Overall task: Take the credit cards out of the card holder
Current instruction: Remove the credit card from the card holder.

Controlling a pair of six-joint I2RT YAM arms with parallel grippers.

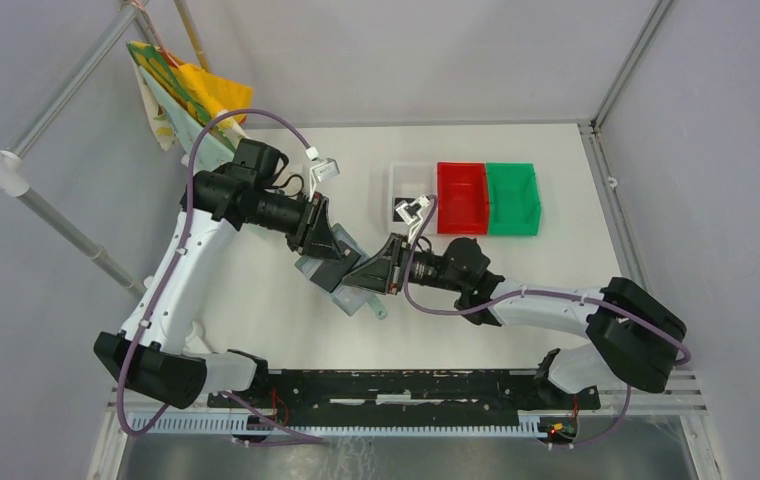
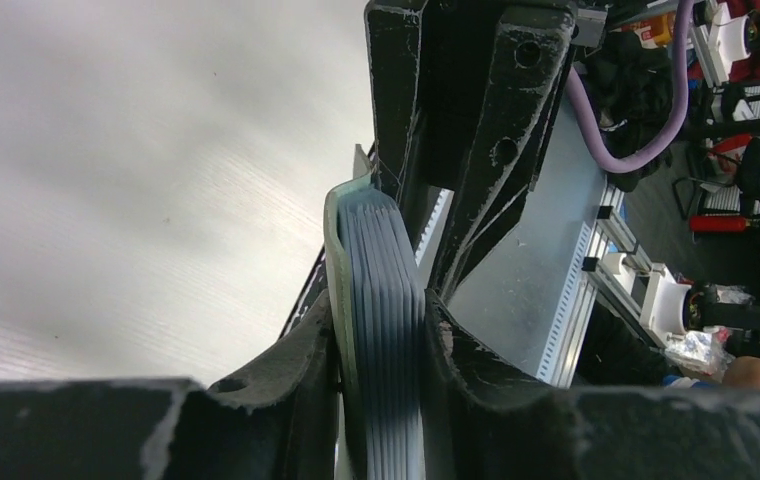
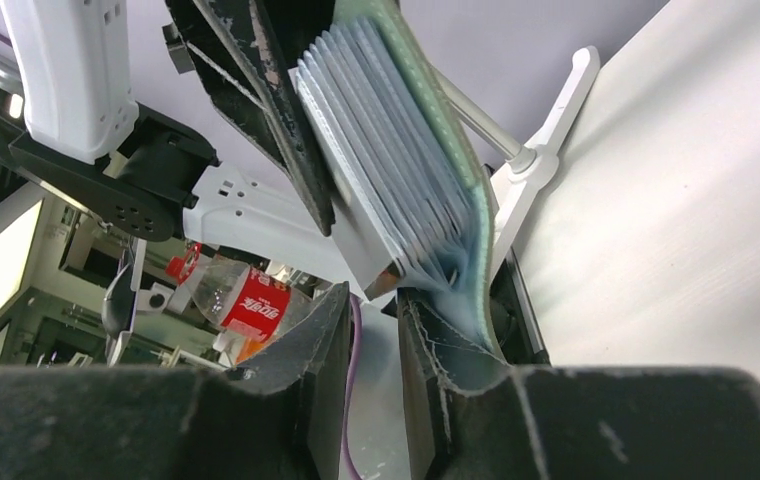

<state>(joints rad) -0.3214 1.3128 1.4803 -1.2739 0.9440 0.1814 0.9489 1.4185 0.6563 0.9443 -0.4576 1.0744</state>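
Right wrist view: your right gripper [image 3: 374,300] stands slightly open and empty, tips just below the fanned sleeves of the card holder [image 3: 386,150]. Behind, the left gripper [image 2: 381,325] clamps that holder. No credit cards show clearly; close only on a lone protruding edge.

White bin [image 1: 411,172], red bin [image 1: 461,195], green bin [image 1: 512,200] side by side; yellow cloth [image 1: 201,95] far left.

The left arm [image 1: 181,270] rises, then bends right; the right arm [image 1: 546,305] stretches left, and the wrists meet nose to nose. The left pincer [image 2: 378,320] is clamped on the card holder [image 2: 381,250]. The right pincer [image 3: 371,300] has its jaws narrowly apart, gripping nothing.
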